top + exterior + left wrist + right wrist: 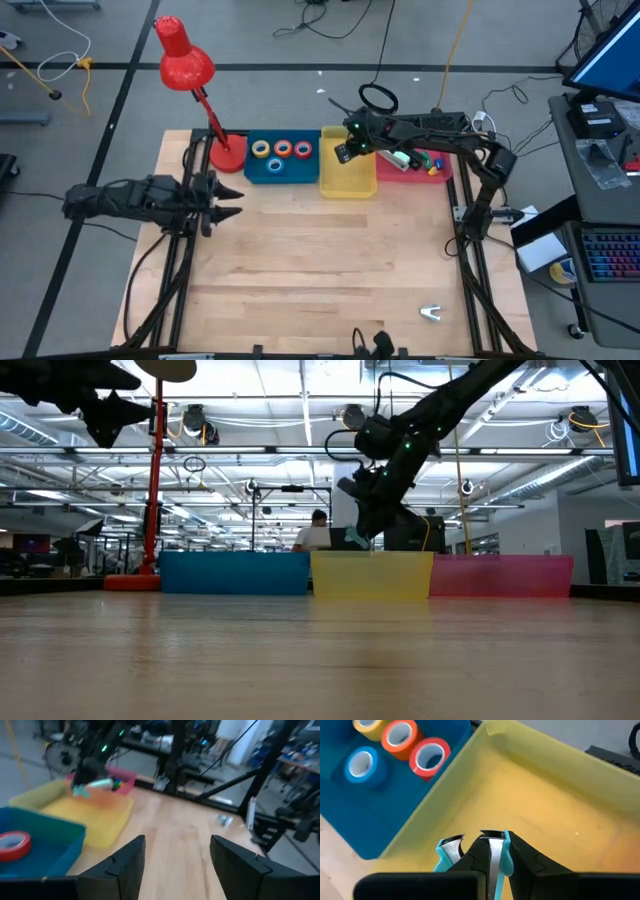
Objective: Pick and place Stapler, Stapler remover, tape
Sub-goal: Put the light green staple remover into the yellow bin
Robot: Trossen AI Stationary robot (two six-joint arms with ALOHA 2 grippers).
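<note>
R gripper [343, 152] hangs over the yellow bin [347, 180], near its edge next to the blue bin [279, 168]. Fingers closed on a teal staple remover [492, 855]; in the R wrist view its metal claws and teal handles stick out between the dark fingers, pointing down into the yellow bin. Low view: gripper w/ remover sits just above the yellow bin's rim, not touching it. Bin floor below looks bare.

Tape: 4 rolls in the blue bin. Blue tape roll [362, 764], yellow tape roll [369, 725], orange tape roll [399, 736], red tape roll [430, 756]. High view shows yellow, orange, red in a row along the far side, blue roll in front of them nearer the surface's middle. All lie flat, close together; orange and red look like they touch.

Red bin [415, 172] is on the other side of the yellow one, w/ a greenish-white item and small colored bits inside; can't tell what they are. Stapler: can't pick it out for sure.

L gripper [228, 199] waits over the surface's left side, in front of the red desk lamp [195, 75], fingers partly open, holding nothing. Small metal clip-like object [430, 314] lies alone on the wood surface [320, 260] near the front R corner, well apart from the bins.
</note>
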